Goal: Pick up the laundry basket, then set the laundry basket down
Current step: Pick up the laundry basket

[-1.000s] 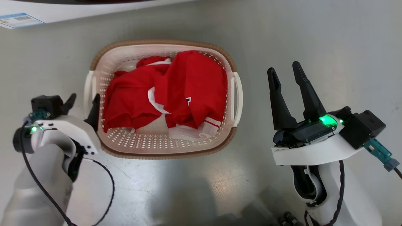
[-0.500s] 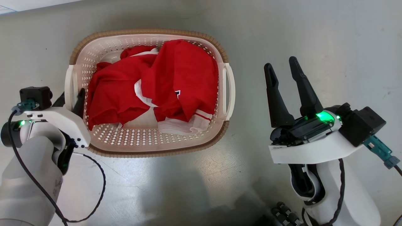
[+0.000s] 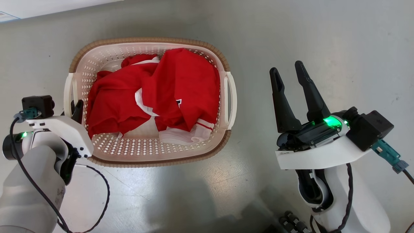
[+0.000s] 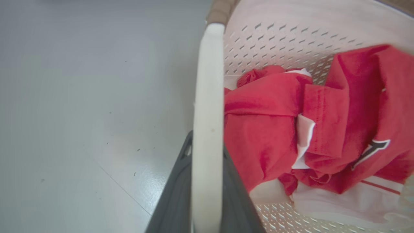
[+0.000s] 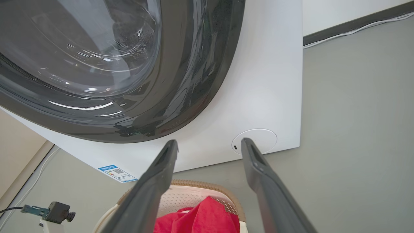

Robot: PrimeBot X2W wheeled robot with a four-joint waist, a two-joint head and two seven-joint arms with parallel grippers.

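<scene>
My L claw (image 3: 74, 110) pinches white side handle (image 4: 207, 97) of laundry basket (image 3: 148, 40), red clothes (image 3: 181, 84) inside. R claw (image 3: 287, 67) gapes wide, well apart, above grey floor (image 3: 291, 32).

Bright even overhead light, soft glare on floor (image 3: 223, 174), dark shadow below, laundry basket (image 4: 207, 97) blurred close-up

Laundry basket (image 3: 155, 163): on the floor (image 3: 323, 32) ahead of you.
Inside it: garments (image 3: 181, 84).
Your left gripper (image 3: 75, 108): astride the left handle (image 4: 207, 129).
Your right gripper (image 3: 286, 67): right of the basket, well apart.
Behind the basket: washing machine (image 5: 265, 81).
</scene>
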